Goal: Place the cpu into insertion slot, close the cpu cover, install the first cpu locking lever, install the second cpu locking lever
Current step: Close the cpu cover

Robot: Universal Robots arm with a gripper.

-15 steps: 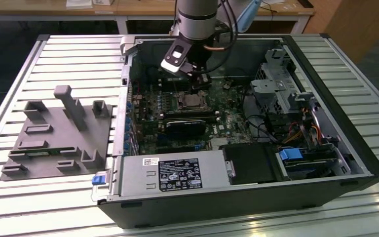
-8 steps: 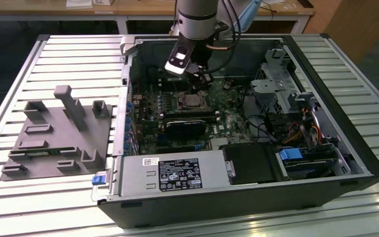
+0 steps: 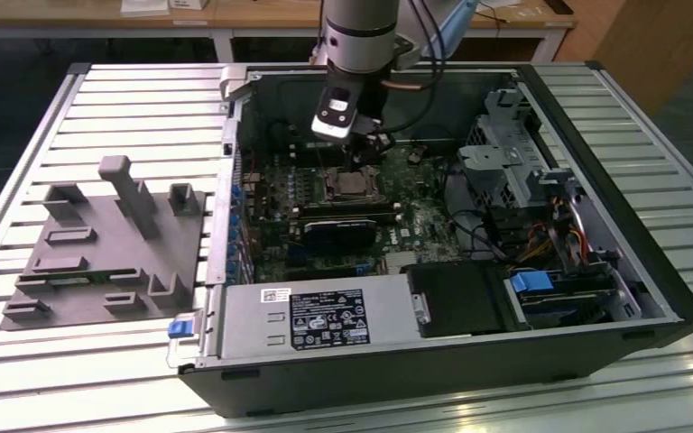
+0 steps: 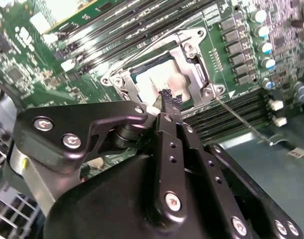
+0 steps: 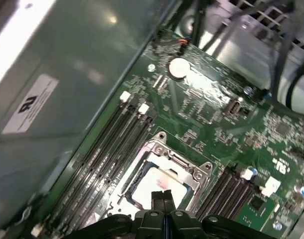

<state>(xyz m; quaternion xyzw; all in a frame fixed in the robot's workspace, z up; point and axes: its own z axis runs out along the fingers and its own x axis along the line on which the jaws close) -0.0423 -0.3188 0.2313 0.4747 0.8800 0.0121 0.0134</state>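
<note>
Cpu cover [image 4: 191, 63] looks shiny metal, cpu [image 4: 154, 82] pale grey metal, hand [image 4: 169, 98] matt black.

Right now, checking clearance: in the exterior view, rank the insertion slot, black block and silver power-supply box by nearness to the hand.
1. insertion slot, directly under the hand.
2. black block, mid-board.
3. silver power-supply box, nearest the camera.

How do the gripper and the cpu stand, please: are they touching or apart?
Cannot tell. In the second wrist view the gripper overlaps the cpu, so neither contact nor a gap shows; the first wrist view is no clearer.
</note>
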